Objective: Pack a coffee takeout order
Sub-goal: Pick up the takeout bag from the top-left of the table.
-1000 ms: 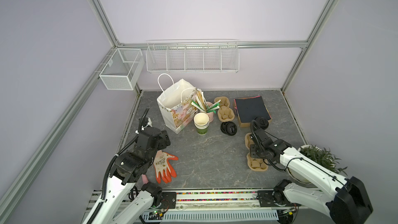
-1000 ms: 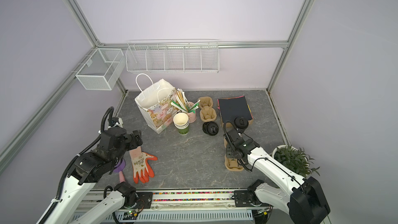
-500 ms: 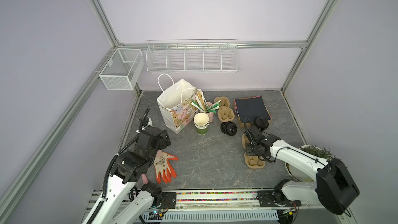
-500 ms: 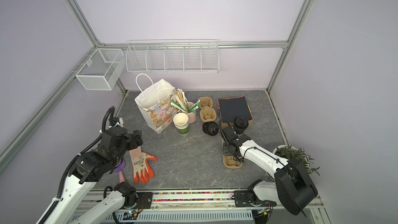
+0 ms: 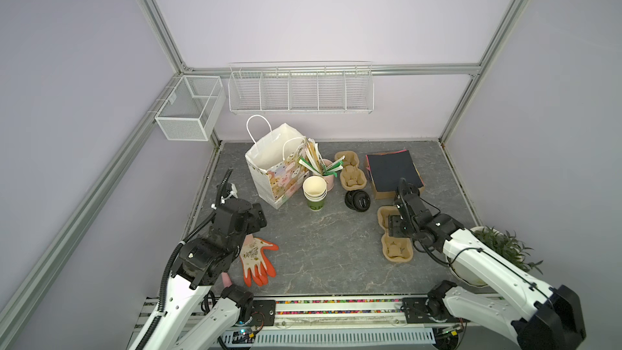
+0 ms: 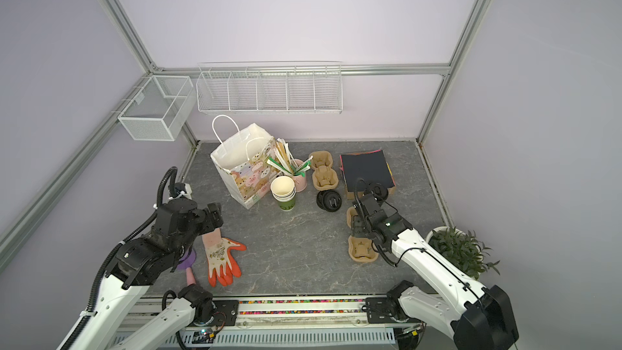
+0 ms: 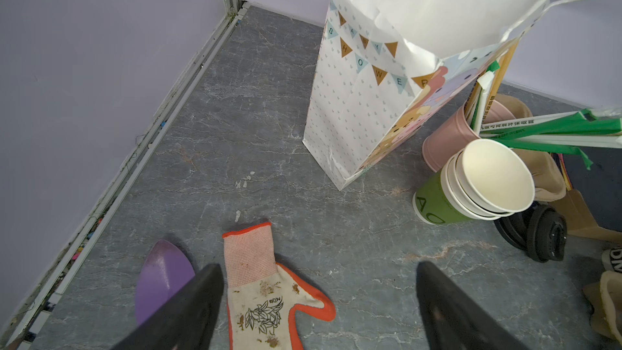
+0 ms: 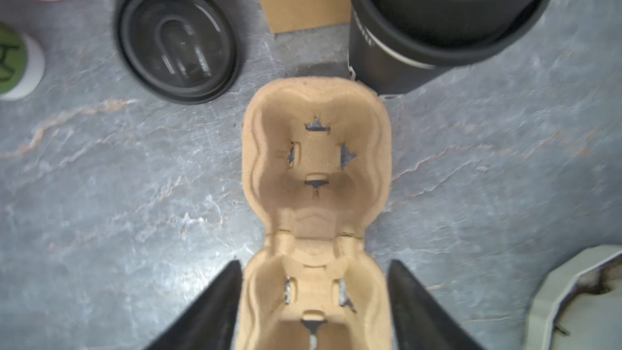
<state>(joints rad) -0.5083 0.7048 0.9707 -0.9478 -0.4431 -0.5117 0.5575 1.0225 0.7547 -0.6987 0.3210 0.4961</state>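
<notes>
A grey tabletop with two robot arms, seen from above. The right gripper (image 8: 313, 262) hangs low over a brown two-cup carrier (image 8: 316, 163) lying flat on the table on the robot's right. Its jaws are spread, one on either side of the carrier's nearer well, and do not appear to pinch it. The left gripper (image 7: 318, 265) hovers wide open and empty above an orange and white glove (image 5: 255, 257). The carrier looks to be set in place, so the step in hand is probably loading it. The next move would be to reach for the lidded black cup (image 8: 437, 11) just beyond the carrier's far end, grip its body and lower it upright into a well. The cup stands close against the carrier in the right wrist view. It shows in a top view (image 6: 377, 190) beside the stack of black paper sheets (image 6: 365, 170), but the arm hides it in its twin. The left wrist view shows a purple scoop (image 7: 165, 274) by the glove. A paper bag (image 5: 279, 163) stands open at the back.
</notes>
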